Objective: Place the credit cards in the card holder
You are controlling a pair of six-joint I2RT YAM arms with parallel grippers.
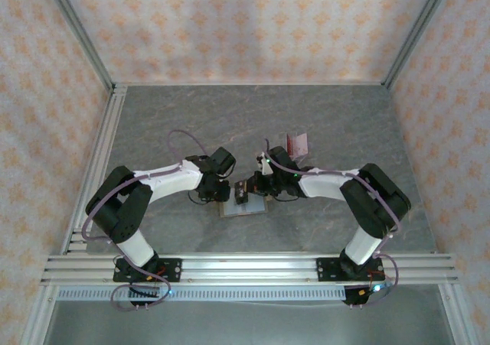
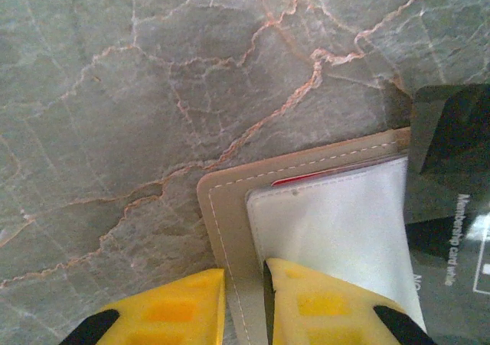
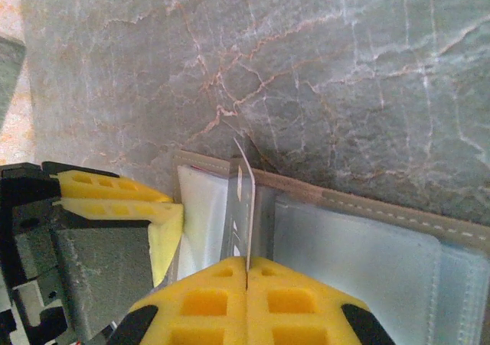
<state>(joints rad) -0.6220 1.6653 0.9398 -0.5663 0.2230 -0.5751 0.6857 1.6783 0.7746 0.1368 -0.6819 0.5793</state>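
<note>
Top view: both arms meet over the open card holder [image 1: 243, 207] on the worktop [image 1: 306, 108], with a clear stand [image 1: 297, 141] behind.
Left wrist: the left tool [image 2: 245, 275] straddles the card holder's tan edge.
Right wrist: the right tool [image 3: 246, 267], pressed together, grips a credit card [image 3: 241, 200] edge-on.

A grey marbled table [image 1: 306, 115] with pale veins sits in even light. Peach patterned walls [image 1: 253, 24] rise behind and beside it; aluminium rails [image 1: 106, 131] line its edges.

Soft, even light fell from above; the overhead view was dim and slightly hazy, with faint shadows on the table [image 1: 306, 115]. Close up, marble veins were sharp, while the card holder [image 2: 222, 222] lining glared pale
</note>
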